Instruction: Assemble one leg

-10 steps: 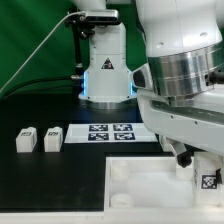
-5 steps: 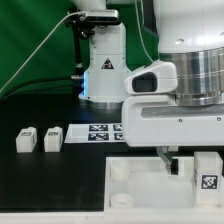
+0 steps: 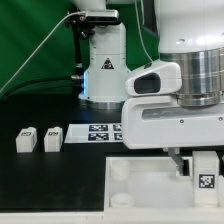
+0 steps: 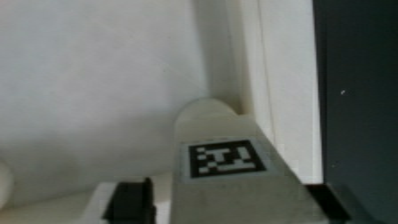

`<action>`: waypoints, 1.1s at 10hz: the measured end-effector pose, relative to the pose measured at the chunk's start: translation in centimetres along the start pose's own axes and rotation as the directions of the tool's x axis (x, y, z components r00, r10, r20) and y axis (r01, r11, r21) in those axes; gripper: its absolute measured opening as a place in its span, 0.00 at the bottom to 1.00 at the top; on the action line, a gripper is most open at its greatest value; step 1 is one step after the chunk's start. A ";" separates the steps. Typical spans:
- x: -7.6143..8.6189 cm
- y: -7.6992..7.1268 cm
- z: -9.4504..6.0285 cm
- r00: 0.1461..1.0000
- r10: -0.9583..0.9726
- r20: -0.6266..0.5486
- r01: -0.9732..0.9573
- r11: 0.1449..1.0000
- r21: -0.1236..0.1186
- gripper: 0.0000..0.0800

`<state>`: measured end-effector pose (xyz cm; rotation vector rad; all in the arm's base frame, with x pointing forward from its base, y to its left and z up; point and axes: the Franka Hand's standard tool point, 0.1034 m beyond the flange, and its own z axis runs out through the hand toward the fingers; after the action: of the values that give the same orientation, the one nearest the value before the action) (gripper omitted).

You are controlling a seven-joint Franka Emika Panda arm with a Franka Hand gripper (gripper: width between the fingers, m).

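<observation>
On the exterior view's left I see two small white blocks (image 3: pixel 25 139) (image 3: pixel 52 137) standing side by side on the black table (image 3: pixel 60 185), each showing a black-and-white square marker; I can read no writing on them. Just beside them to the right lies the marker board (image 3: pixel 104 132), partly hidden behind the arm's white housing (image 3: pixel 165 110). Lower, the large white panel (image 3: pixel 140 185) shows a round socket (image 3: pixel 119 170) at its near-left corner. At the exterior view's right, the leg (image 3: pixel 207 176) stands upright over the panel, marker face toward the camera. The gripper (image 3: pixel 190 165) is closing around it; my wrist view shows the leg (image 4: pixel 222 150) between the dark fingers (image 4: pixel 130 203), above the panel's edge.
</observation>
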<state>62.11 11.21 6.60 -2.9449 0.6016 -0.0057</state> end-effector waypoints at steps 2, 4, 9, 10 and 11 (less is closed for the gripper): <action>0.2 -0.1 0.1 0.976 0.217 0.004 -0.217 0.976 0.002 0.36; 0.5 -0.3 0.1 0.831 0.553 0.062 -0.552 0.833 -0.032 0.36; 0.3 -0.8 0.0 0.256 0.965 0.065 -0.954 0.263 -0.147 0.37; 0.3 -0.8 0.0 0.260 0.963 0.066 -0.953 0.267 -0.144 0.37; 0.3 -0.8 0.1 0.260 0.963 0.065 -0.953 0.267 -0.145 0.46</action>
<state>62.69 11.80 6.61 -2.0228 2.2921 0.3561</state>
